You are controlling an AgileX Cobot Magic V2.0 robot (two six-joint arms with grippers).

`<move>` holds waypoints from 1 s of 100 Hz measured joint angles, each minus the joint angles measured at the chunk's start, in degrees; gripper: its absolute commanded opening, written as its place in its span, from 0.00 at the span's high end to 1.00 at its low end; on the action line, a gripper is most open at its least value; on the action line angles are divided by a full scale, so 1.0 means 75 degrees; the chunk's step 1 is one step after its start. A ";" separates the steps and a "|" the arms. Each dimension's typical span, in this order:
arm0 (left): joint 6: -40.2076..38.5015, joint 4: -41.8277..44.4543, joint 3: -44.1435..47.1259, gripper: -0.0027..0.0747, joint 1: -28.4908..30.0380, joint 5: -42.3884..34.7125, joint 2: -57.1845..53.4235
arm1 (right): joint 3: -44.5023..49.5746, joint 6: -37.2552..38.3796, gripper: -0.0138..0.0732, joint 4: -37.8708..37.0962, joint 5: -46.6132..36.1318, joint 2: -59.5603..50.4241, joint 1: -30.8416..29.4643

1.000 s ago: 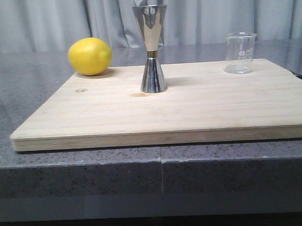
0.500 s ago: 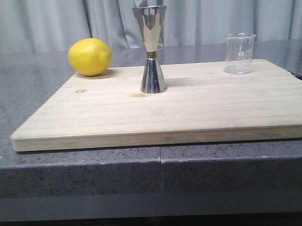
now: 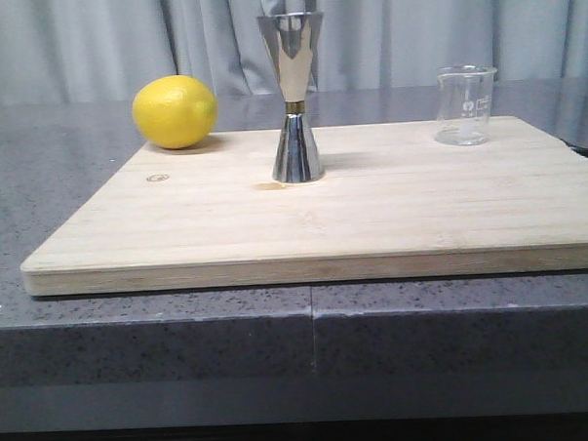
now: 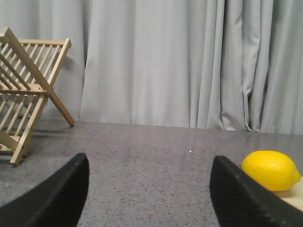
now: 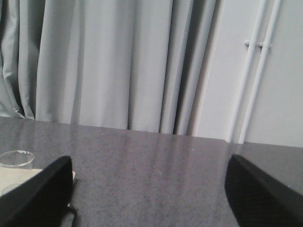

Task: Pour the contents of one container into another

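The left pincer [image 4: 147, 198] is seen spread wide with nothing between its black fingers, low over the grey speckled desk [image 4: 156, 156], with the yellow lemon [image 4: 270, 170] just to its right. The right pincer [image 5: 149, 198] is likewise released and empty, the small clear glass beaker [image 5: 15, 160] showing at its left. On the pale wooden board [image 3: 323, 214], the beaker [image 3: 465, 105] stands upright at the far right corner, well apart from the shiny steel hourglass-shaped jigger [image 3: 294, 95] standing upright mid-board. The lemon [image 3: 175, 110] is set at the far left corner.
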 measured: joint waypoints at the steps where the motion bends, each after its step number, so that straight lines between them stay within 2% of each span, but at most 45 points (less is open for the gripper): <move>1: 0.0000 -0.0043 0.0021 0.33 0.0000 -0.0002 -0.0062 | 0.0031 0.0000 0.17 0.0017 0.0000 -0.0021 0.0000; 29: 0.0000 -0.0268 0.0330 0.33 0.0000 0.0054 -0.0377 | 0.0691 0.0013 0.17 0.0162 0.0025 -0.0233 0.0000; 39: 0.0000 -0.0268 0.0330 0.41 0.0000 0.0054 -0.0377 | 0.0703 0.0013 0.19 0.0162 -0.0292 -0.0233 0.0000; 53: 0.0000 -0.0268 0.0330 0.61 0.0000 0.0054 -0.0377 | 0.0703 0.0028 0.38 0.0162 -0.0792 -0.0233 0.0000; 77: 0.0000 -0.0268 0.0330 0.98 0.0000 0.0054 -0.0377 | 0.0703 0.0028 0.83 0.0162 -0.0924 -0.0233 0.0000; 84: 0.0000 -0.0268 0.0330 0.99 0.0000 0.0054 -0.0377 | 0.0703 0.0028 0.92 0.0162 -0.0924 -0.0233 0.0000; 100: 0.0000 -0.0268 0.0330 0.99 0.0000 0.0054 -0.0377 | 0.0703 0.0028 0.92 0.0162 -0.0924 -0.0233 0.0000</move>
